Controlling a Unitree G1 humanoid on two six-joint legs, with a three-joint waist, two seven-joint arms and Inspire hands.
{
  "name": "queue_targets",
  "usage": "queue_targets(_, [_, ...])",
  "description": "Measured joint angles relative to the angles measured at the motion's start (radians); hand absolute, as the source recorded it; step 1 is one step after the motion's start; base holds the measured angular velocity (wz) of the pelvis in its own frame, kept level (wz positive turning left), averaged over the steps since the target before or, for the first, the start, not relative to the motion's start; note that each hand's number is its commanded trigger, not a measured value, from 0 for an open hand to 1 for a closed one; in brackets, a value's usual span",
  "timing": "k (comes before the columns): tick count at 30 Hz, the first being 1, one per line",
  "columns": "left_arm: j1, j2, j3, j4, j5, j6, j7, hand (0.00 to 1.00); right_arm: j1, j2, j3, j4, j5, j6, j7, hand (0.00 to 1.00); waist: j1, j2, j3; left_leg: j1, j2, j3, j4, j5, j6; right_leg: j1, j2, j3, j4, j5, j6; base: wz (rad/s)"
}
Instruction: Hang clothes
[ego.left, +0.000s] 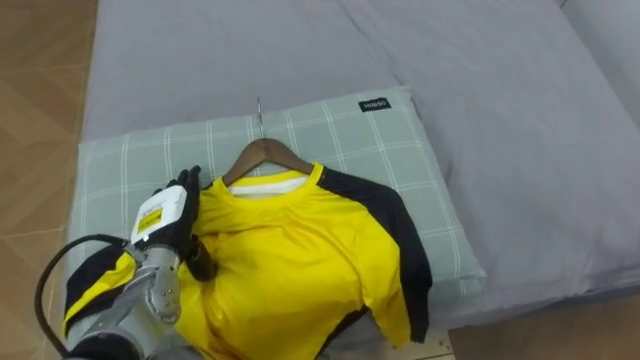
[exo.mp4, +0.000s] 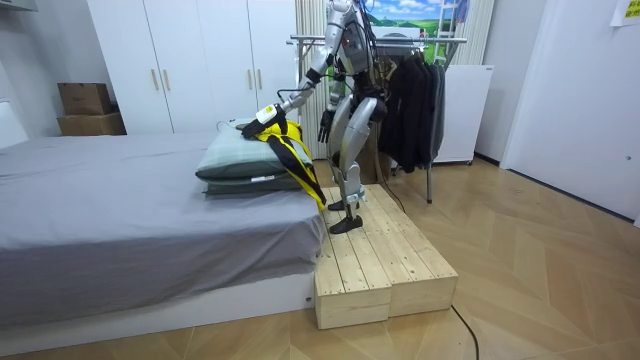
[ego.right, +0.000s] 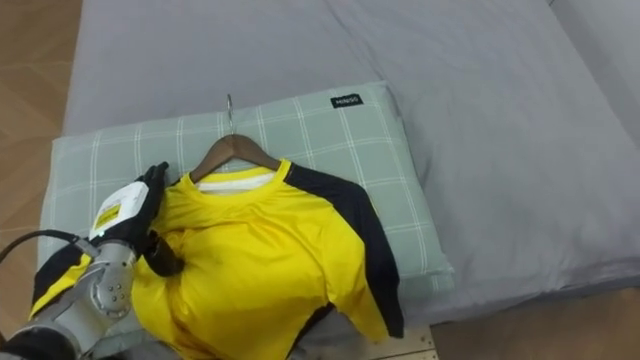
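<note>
A yellow short-sleeved shirt with black side panels and sleeves (ego.left: 290, 260) is lying front-up on a pale green checked pillow (ego.left: 340, 125), threaded on a brown wooden hanger (ego.left: 265, 152). The hanger's arms are showing just above the collar and its thin metal hook (ego.left: 260, 112) is pointing toward the far edge of the pillow. The pillow is sitting at the near edge of a bed covered in a grey sheet (ego.left: 490, 110).

The left hand (ego.left: 165, 215) is resting back-up on the shirt's shoulder at the robot's left, just beside the hanger's left arm and touching the cloth. It is open, not clamped on the fabric but simply lying on it. The shirt's lower part is spreading toward the robot, and the black sleeve on that side is draping under the forearm.

In the room view the robot is standing on a low platform of pale wooden planks (exo.mp4: 385, 260) set against the bed, leaning slightly with the left arm stretched out to the pillow — the shirt's hem is hanging over the pillow's edge. The right hand (exo.mp4: 325, 124) is hanging by the robot's hip, apart from the shirt; it is open. Behind the robot a metal clothes rack (exo.mp4: 400, 40) is carrying dark garments (exo.mp4: 415, 100).
</note>
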Motion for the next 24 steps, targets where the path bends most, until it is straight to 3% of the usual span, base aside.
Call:
queue_targets(7, [-0.008, 0.0, -0.005, 0.0, -0.003, -0.001, -0.005, 0.0, 0.0, -0.005, 0.001, -0.002, 0.006, -0.001, 0.018, 0.0, -0.003, 0.007, 0.001, 0.003, 0.014, 0.039, 0.0, 0.003, 0.004, 0.001, -0.001, -0.003, 0.001, 0.0, 0.0, 0.01])
queue_targets(14, [-0.017, 0.002, -0.056, 0.0, -0.023, 0.003, -0.062, 0.0, 0.01, -0.017, 0.003, -0.035, 0.006, 0.001, 0.021, 0.0, -0.004, 0.015, 0.0032, 0.012, 0.015, 0.038, 0.002, 0.003, 0.006, 0.007, -0.003, -0.001, 0.002, 0.0, -0.001, 0.0])
queue_targets(24, [-0.049, 0.029, -0.059, 0.0, -0.08, 0.032, -0.234, 0.0, 0.006, -0.033, 0.001, -0.03, -0.01, 0.004, 0.032, 0.0, -0.01, 0.035, 0.0122, 0.016, 0.013, 0.037, 0.008, 0.003, 0.006, 0.006, -0.008, -0.011, 0.019, -0.003, -0.004, 0.0])
